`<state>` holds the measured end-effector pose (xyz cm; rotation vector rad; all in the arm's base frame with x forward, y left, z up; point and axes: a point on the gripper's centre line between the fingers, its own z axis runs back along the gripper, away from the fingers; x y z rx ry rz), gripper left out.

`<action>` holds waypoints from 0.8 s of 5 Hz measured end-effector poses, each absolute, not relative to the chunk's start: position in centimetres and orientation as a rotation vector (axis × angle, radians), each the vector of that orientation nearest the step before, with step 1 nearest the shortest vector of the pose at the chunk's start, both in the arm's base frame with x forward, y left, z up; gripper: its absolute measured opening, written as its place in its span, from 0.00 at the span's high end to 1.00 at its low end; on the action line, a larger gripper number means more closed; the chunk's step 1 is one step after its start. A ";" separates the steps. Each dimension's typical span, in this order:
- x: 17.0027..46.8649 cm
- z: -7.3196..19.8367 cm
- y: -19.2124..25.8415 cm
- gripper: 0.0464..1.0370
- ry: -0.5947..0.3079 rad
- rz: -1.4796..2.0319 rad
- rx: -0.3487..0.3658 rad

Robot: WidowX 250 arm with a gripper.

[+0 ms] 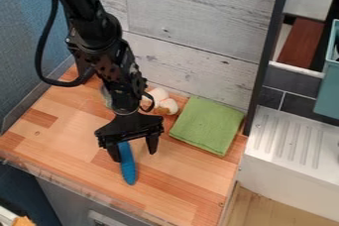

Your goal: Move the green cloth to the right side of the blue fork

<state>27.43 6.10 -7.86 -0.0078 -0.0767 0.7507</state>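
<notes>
green cloth right of blue fork, gripper open.
i have the gripper point(135, 156) left of the frame's centre, pointing down over the worktop point(175, 183), its two fingers set wide apart; the arm point(106, 46) enters at the top edge, toward the left. the blue fork point(128, 168) lies lengthwise at the left finger, its upper end hidden by the gripper. the green cloth point(207, 125) lies flat and folded, right of centre, near the grey plank wall point(192, 19). between cloth and arm sits a white-and-brown object point(161, 102).
</notes>
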 end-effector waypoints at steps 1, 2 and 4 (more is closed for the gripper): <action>26.9 -8.6 6.0 0.04 -0.046 0.756 -0.001; 26.2 -8.2 5.6 0.04 -0.015 0.751 0.038; 27.1 -4.4 4.8 0.04 -0.102 0.731 -0.060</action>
